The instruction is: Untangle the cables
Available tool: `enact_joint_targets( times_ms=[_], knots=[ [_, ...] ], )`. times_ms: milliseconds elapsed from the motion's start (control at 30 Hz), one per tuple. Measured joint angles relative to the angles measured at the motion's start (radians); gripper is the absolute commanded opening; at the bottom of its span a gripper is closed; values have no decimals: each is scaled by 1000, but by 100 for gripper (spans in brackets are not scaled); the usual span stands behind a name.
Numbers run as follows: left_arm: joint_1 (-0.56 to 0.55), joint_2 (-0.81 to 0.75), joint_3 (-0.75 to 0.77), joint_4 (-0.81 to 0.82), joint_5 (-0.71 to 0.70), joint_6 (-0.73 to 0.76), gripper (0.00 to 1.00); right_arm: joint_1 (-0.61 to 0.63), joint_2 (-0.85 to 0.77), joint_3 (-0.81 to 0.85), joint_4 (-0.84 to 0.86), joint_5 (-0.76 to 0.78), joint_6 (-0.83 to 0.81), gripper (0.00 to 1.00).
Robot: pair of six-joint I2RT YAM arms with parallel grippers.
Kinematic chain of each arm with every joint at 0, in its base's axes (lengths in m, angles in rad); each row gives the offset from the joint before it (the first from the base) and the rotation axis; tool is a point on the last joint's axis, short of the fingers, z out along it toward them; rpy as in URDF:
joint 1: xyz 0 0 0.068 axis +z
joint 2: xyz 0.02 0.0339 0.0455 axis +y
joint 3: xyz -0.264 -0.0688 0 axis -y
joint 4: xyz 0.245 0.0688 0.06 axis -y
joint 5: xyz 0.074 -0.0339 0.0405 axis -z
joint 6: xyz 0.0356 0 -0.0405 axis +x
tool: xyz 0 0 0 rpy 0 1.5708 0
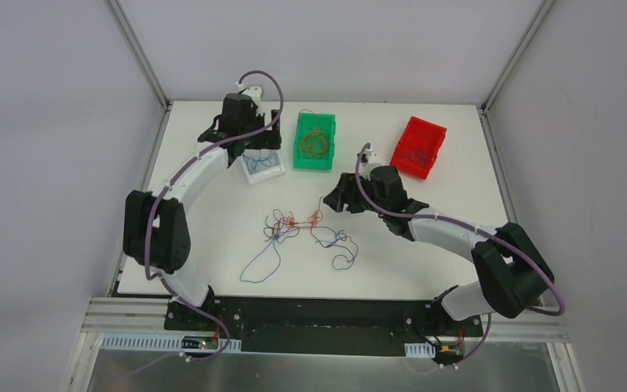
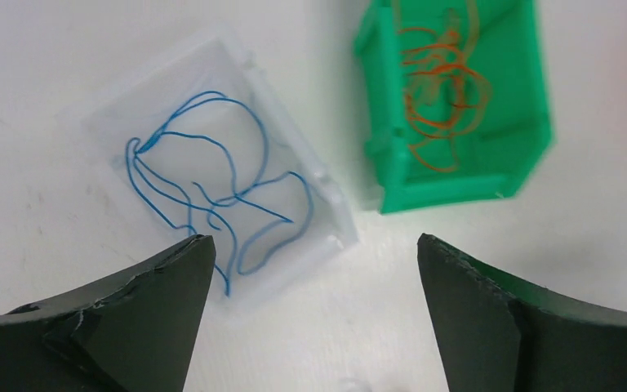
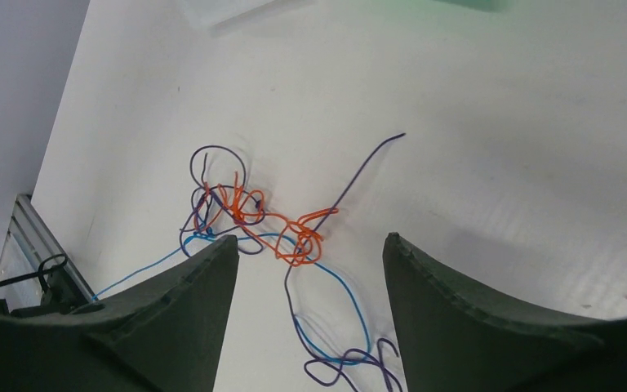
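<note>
1. Our left hand (image 2: 314,245) hangs spread wide above a clear tray (image 2: 294,143), pinching nothing; a blue strand (image 2: 136,149) lies looped in that tray.
2. The tangled cables (image 1: 294,224), blue, orange and purple, lie in the middle of the table (image 1: 212,204).
3. A green bin (image 2: 457,192) holds orange strands (image 2: 445,77).
4. Our right hand (image 3: 309,238) hangs spread over the tangle, gripping nothing.
5. A red bin (image 1: 424,126) holds dark strands (image 1: 416,153).

Overhead wide — wrist views close, right shares cables (image 3: 304,242)
</note>
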Motion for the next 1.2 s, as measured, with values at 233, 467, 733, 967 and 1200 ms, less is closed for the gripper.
enact_joint_targets(
  times_ms=[233, 467, 733, 967, 1200],
  knots=[
    [-125, -352, -209, 9, 41, -54, 99, 98, 95, 87, -84, -13, -57, 60],
    [-164, -422, -415, 39, 102, -220, 99, 117, 194, 140, -148, 18, -76, 57],
    [-161, -468, -509, 16, 77, -341, 99, 147, 249, 164, -158, 26, -85, 32],
    [-161, -559, -605, 24, 92, -359, 96, 161, 247, 160, -126, 44, -95, 0],
    [-219, -590, -712, 127, 163, -309, 91, 167, 117, 49, -36, 72, -95, 0]
  ],
)
